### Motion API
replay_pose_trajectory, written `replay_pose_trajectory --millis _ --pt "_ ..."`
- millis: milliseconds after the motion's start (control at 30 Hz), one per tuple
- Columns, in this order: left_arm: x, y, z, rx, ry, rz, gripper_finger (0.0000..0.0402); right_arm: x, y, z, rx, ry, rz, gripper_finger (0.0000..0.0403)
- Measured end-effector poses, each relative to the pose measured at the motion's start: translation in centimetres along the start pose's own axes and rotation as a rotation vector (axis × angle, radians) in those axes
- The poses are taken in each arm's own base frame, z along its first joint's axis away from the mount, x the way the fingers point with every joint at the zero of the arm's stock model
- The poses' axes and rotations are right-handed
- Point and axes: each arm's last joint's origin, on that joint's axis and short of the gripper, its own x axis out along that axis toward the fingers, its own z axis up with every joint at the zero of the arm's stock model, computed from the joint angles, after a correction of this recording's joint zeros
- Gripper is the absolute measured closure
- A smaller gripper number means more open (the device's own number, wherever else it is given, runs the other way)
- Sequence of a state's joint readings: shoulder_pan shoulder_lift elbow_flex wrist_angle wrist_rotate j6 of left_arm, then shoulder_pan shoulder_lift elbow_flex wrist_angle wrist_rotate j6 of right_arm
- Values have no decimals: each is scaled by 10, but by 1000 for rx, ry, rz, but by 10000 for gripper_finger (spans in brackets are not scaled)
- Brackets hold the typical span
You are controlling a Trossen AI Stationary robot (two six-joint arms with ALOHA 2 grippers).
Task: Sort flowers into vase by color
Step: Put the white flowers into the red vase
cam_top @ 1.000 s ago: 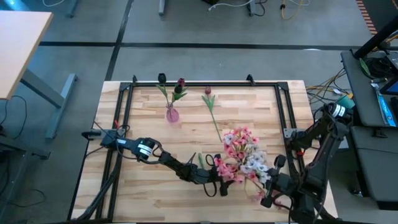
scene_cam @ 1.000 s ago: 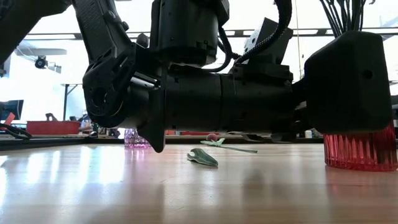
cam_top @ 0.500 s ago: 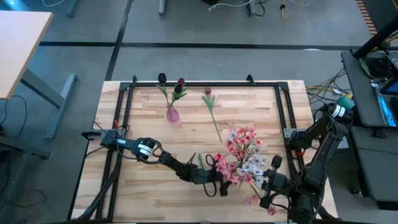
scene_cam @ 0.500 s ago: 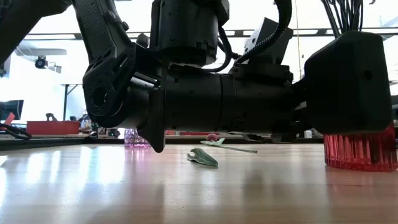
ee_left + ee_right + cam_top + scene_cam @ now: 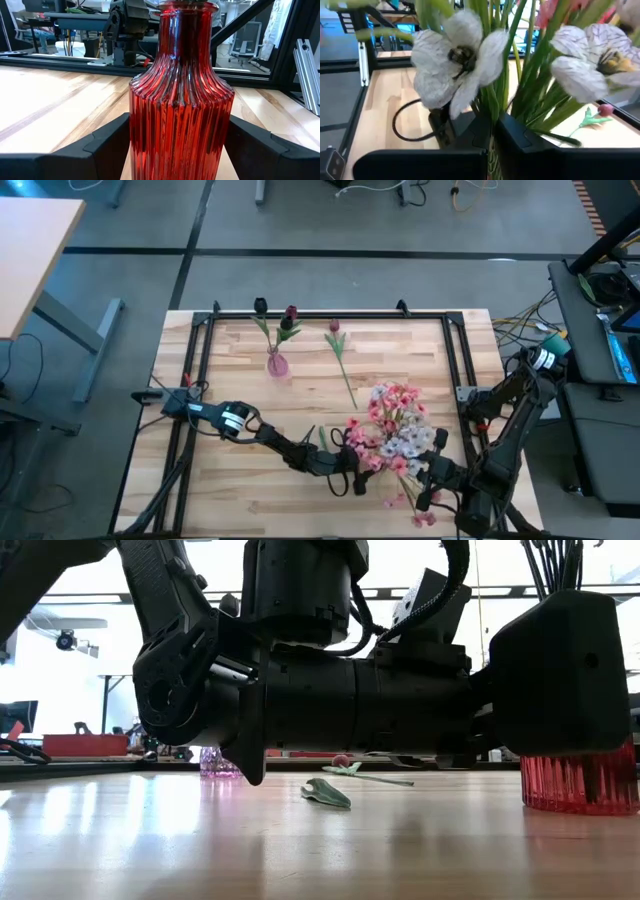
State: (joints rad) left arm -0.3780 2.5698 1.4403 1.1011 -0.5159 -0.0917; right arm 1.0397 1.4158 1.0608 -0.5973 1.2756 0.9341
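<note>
Count: two vases, one loose tulip, a few tulips already in a vase, one big mixed spray, one loose leaf.

Red ribbed glass vase (image 5: pixel 181 95): upright at about 5 o'clock of table centre, sits between the left gripper (image 5: pixel 352 476) fingers (image 5: pixel 107 145). Jaws stand fairly wide, one finger each side of the vase body, right up against the glass. In the high view the vase itself is hidden under the blooms; in the low view only its base (image 5: pixel 578 783) shows.

Right gripper (image 5: pixel 432 480): at 5 o'clock near the table's front right corner, pinched tight on the green stems of the pink and whitish spray (image 5: pixel 392 430). Blooms fan out over the red vase. Whether the stems are already inside the neck, can't tell. Right wrist view: whitish petals with dark centres (image 5: pixel 456 60), bundle of thin green stems running down between the fingers.

Small pink vase (image 5: pixel 277 364) at 11 o'clock, holding a few dark tulips with leaves. Another maroon tulip (image 5: pixel 341 352) lies flat on the wooden table (image 5: pixel 240 400) at 12 o'clock, just beside the spray, bud toward the far edge.

Loose green leaf (image 5: pixel 326 793) lies on the table by the left arm.

Low view is mostly blocked by the arm bodies. Black frame rails run around the table.
</note>
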Motion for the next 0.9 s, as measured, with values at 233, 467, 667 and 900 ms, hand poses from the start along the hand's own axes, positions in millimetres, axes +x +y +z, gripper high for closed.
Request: replay_pose_trajectory --millis 233,467,667,900 --pt "0 0 0 0 0 0 127 4 -4 -11 -1 32 2 391" --pt "0 0 0 0 0 1 127 8 -8 -23 7 59 -6 391" --pt "0 0 0 0 0 1 127 10 -10 -26 8 75 -4 391" --pt "0 0 0 0 0 1 127 14 -14 -35 18 115 -7 391"
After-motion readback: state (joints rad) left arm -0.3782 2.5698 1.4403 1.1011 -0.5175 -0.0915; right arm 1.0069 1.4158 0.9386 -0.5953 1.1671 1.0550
